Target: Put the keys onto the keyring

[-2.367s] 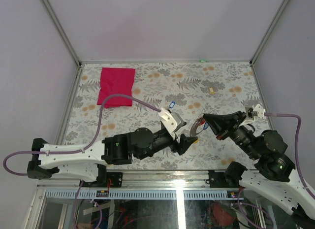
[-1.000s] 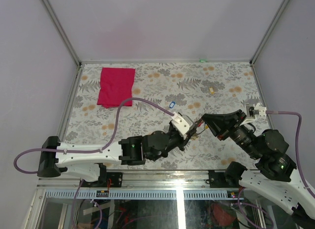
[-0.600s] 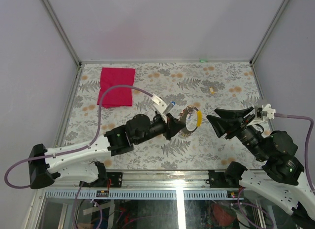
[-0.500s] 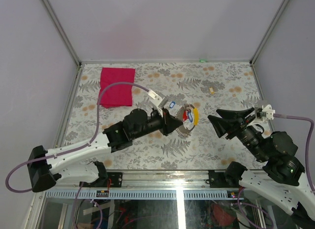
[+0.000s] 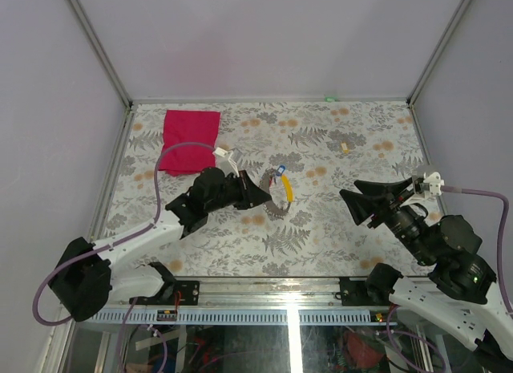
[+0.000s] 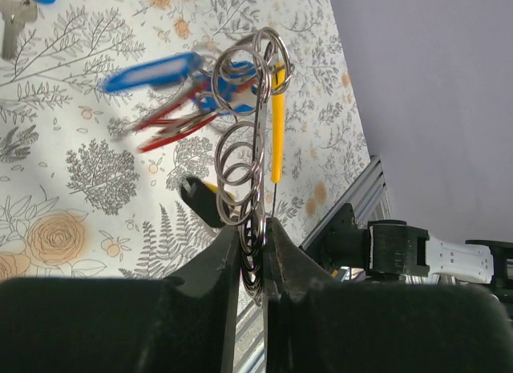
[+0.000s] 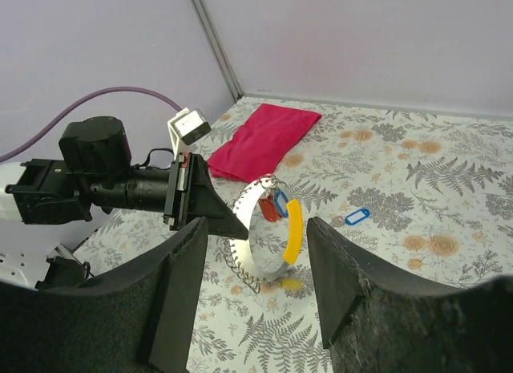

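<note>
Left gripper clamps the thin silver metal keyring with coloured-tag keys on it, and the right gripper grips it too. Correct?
No: the right gripper stands open and apart from the thin silver metal keyring, as the top external view shows. The left gripper does clamp it.

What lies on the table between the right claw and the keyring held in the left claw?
Nothing: in the top external view, only bare flowered table separates the right claw from the keyring.

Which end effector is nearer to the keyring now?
Left. The left end effector grips the keyring; the right end effector stands open, well apart from it.
</note>
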Controlling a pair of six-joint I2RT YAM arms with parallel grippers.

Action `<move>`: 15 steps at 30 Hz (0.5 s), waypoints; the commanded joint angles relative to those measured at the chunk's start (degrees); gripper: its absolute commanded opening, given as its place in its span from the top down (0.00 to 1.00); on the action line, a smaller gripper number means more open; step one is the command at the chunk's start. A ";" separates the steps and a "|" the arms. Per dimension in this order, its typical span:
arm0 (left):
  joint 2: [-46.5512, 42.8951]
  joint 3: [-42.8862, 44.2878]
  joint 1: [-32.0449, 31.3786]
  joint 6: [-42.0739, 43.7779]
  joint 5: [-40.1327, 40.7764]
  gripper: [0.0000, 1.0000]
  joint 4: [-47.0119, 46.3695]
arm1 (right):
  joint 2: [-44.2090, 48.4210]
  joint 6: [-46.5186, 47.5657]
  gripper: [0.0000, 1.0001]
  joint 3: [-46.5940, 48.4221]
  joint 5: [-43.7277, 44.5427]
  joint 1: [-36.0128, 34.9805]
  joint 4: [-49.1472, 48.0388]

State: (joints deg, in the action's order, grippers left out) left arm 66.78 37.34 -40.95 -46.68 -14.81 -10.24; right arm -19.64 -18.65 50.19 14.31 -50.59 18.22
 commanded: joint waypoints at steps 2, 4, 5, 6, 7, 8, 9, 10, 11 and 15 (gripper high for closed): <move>0.99 -1.57 2.97 -2.00 -2.98 1.00 -5.25 | 0.90 -0.67 0.40 -0.21 1.84 0.06 -0.73; 1.71 -1.41 3.91 -0.98 -3.60 1.00 -4.73 | 1.01 -0.75 0.40 -0.11 1.90 0.01 -0.05; 2.07 -1.21 4.21 -0.33 -3.64 1.00 -4.08 | 1.07 -0.77 0.40 -0.04 1.96 -0.01 0.30; 2.42 -1.09 4.51 0.19 -3.59 1.00 -3.60 | 1.17 -0.81 0.40 -0.09 2.11 0.04 0.62; 2.78 -1.09 4.91 0.70 -3.64 1.00 -3.15 | 1.25 -0.82 0.40 -0.14 2.12 0.06 0.83; 3.15 -1.31 5.48 0.97 -3.82 1.00 -3.05 | 1.39 -0.92 0.40 -0.22 2.15 0.10 0.92; 3.72 -1.77 6.33 1.05 -4.45 1.00 -3.30 | 1.48 -1.01 0.40 -0.31 2.14 0.08 0.98; 4.08 -2.26 7.31 1.14 -5.08 1.00 -3.75 | 1.57 -1.15 0.40 -0.40 2.19 0.03 1.19; 4.47 -2.72 8.66 1.27 -5.54 1.00 -4.12 | 1.62 -1.22 0.40 -0.44 2.20 0.01 1.37; 6.54 -4.34 12.55 2.02 -6.29 1.00 -5.00 | 1.75 -1.56 0.40 -0.53 2.33 0.05 2.29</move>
State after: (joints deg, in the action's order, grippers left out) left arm 71.83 34.52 -31.57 -46.22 -18.98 -10.63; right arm -18.48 -19.55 49.82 14.59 -50.59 21.06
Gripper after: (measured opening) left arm 0.120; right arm 0.595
